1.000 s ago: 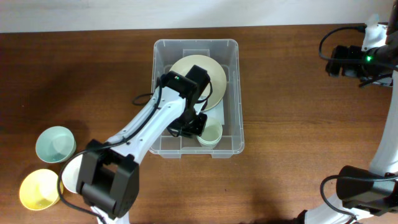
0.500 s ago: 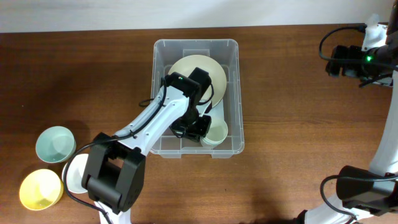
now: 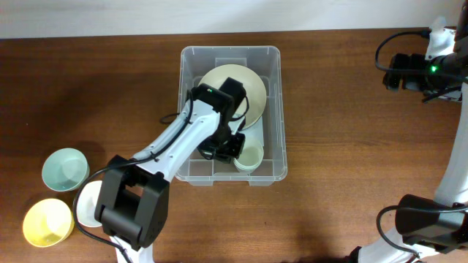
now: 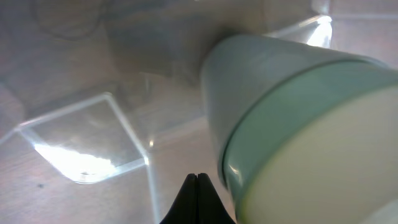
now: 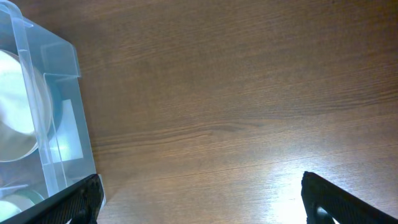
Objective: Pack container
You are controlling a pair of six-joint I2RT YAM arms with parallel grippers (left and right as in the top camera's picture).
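the container (image 3: 281, 109), a large clear plastic bin with rounded corners, sits on the brown wooden tabletop (image 3: 351, 146), toward its far side. on the container's base we see a white label (image 3: 257, 134); whatever is printed on it is too small for us to read, and we find no other writing or brand on anything.

in the far half of the container lies a wide pale yellow-green dish (image 3: 256, 91), partly covered by the left arm. in the container's near right corner stands a small pale green cup (image 3: 249, 155), just beside the label.

the left pincer (image 3: 225, 148) reaches down inside the container, just left of the cup. from the left wrist view its pincer (image 4: 196, 180) is clenched, the two dark tips pressed together with nothing between them, and the cup (image 4: 280, 112) fills the space to its right. we cannot tell whether the tips touch the cup.

the right pincer (image 5: 200, 186) hangs over bare tabletop well to the right of the container, released and spread wide, grasping nothing. the container's right wall shows at the left edge of that wrist view.

well to the left of the container, nearer the robot, we see a teal bowl (image 3: 64, 169), a yellow bowl (image 3: 47, 221) and a white bowl (image 3: 86, 206) half hidden behind the left arm's base.
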